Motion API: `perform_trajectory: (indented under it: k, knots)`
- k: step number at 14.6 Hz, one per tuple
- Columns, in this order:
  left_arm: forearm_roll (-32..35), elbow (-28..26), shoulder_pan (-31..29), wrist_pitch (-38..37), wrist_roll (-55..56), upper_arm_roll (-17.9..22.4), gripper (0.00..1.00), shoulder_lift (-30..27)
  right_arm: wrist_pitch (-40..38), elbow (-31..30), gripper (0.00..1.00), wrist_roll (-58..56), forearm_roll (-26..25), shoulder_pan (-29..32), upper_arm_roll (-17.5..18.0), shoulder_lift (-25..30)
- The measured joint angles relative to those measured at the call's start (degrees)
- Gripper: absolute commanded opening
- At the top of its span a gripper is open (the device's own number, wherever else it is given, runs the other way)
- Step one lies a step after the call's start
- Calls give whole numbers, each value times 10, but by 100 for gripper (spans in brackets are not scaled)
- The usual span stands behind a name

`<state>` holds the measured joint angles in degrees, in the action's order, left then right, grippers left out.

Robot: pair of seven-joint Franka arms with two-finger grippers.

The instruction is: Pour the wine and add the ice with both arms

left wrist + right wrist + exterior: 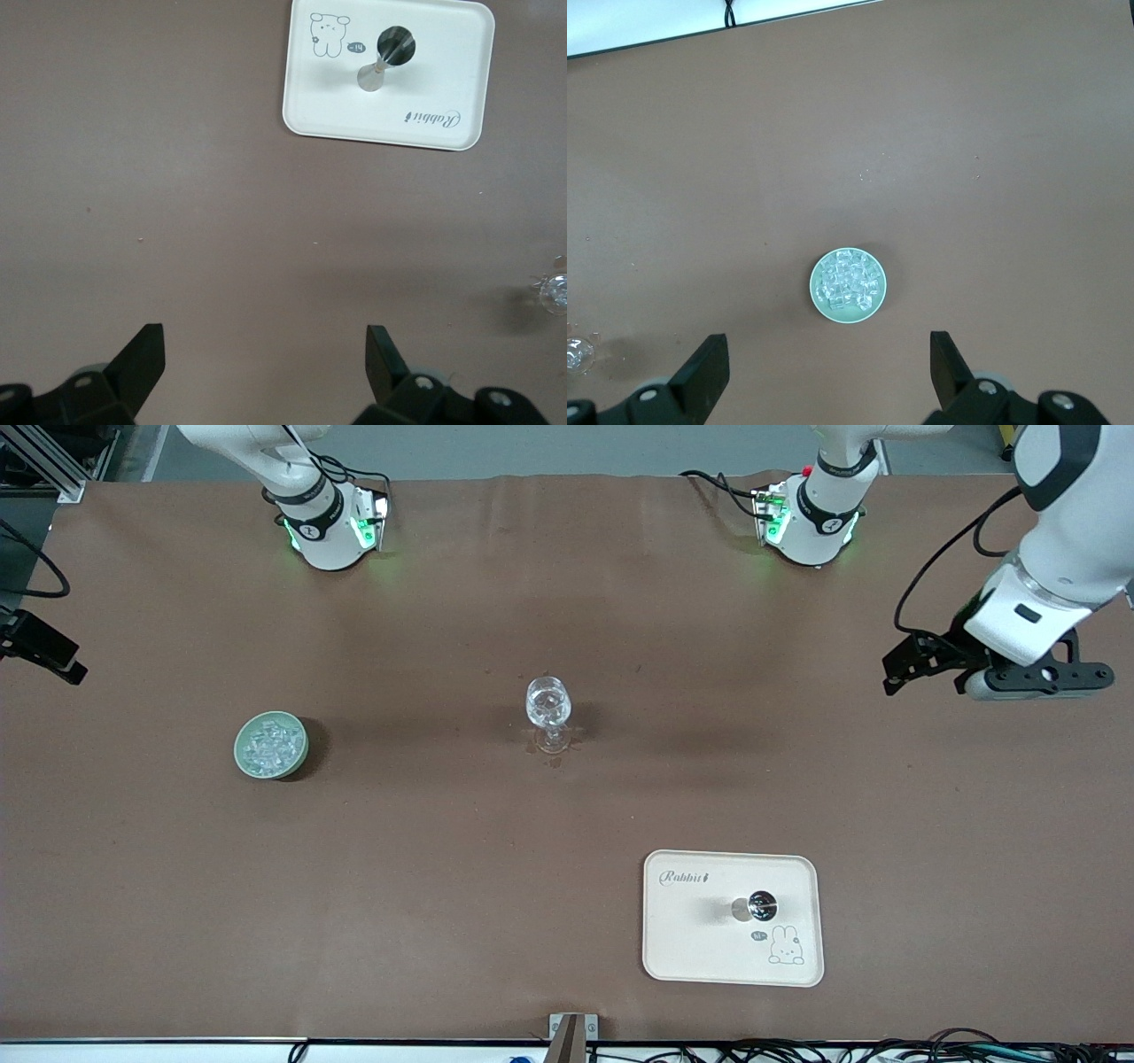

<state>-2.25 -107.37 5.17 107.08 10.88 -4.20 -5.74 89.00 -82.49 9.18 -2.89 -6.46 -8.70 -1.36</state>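
Both grippers empty, fingers spread wide. Left gripper (895,669) hangs over bare table at the left arm's end, well apart from everything; its fingers (142,359) show a wide gap in the left wrist view. Right gripper (824,372) sits up high over the right arm's end, looking down on the pale green bowl (819,303); its hand shows only partly in the front view, at the far left edge.

Ice (269,743) is piled in the bowl, well apart from the stemmed glass (548,701) at table centre. Jigger (760,906) stands upright on the cream rabbit tray (678,957), nearer the front camera than the glass. Wine – can't make it out; presumably a small dose in the jigger.

Risks, my read:
- Jigger is slick metal with a waisted shape – an off-centre pinch could twist or tip it and dump what little wine there is onto the tray.
- Glass is top-heavy on a thin stem; a bump from either arm while pouring or dropping ice probably knocks it over.
- Ice chunks are small, glassy and heaped – fingers could squirt one out or drag the light bowl.
- Both arms converge on the glass, so they need sequencing or they clash.
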Motion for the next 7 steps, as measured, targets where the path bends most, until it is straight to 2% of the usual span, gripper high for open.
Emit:
perform_trajectory:
  k: [7]
  knots:
    - [5, 23, 1, -16, 9, 1, 100, 9, 0, -3, 100, 0, 5, 4, 5, 0]
